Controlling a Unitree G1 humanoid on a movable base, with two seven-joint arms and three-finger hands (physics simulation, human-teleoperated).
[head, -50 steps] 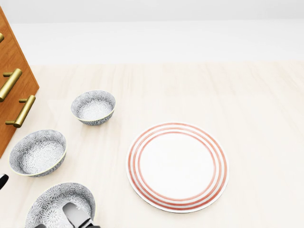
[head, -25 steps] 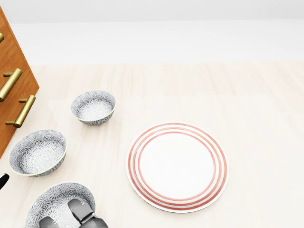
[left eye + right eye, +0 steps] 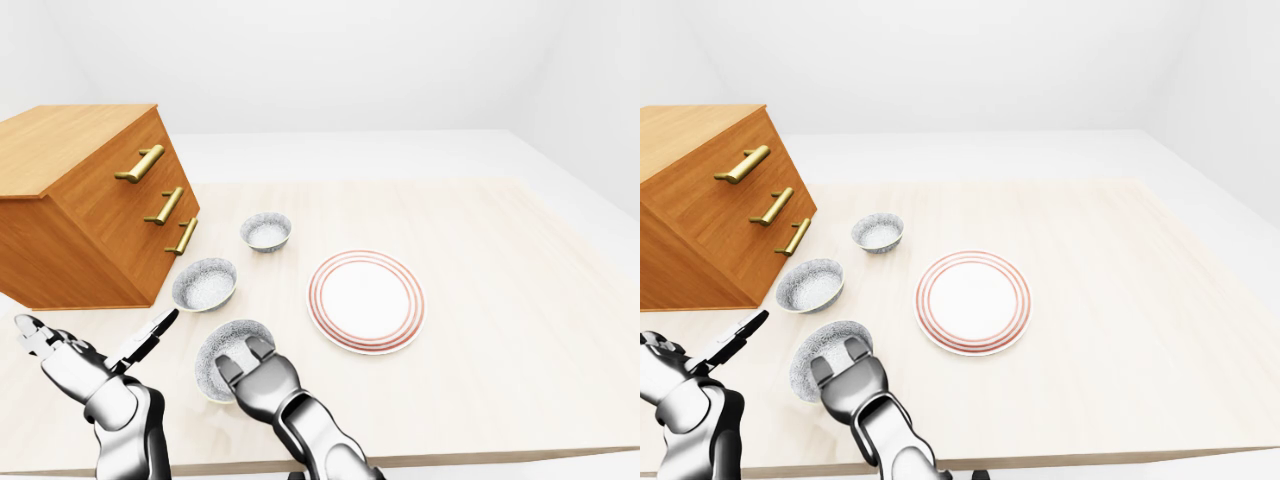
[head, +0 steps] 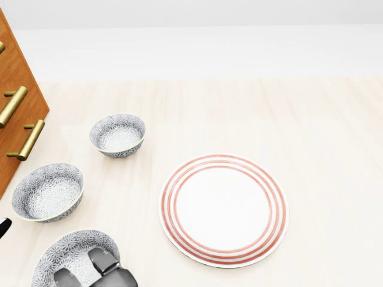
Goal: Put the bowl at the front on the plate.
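Right hand (image 3: 247,358) over front bowl (image 3: 208,366), fingers (image 3: 233,352) inside rim; clamp not discernible. Pinch rim firmly, lift level, carry to plate (image 3: 366,300) at 2 o'clock.

grey floral bowls (image 4: 117,135), red-ringed white plate (image 4: 223,210), brown wooden drawers (image 3: 90,215)

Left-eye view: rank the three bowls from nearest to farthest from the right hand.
1. bottom bowl: at the right hand, whose fingers reach into it.
2. middle bowl: up and left of the hand, beside the drawers.
3. top bowl: highest in the view, up and left of the plate.
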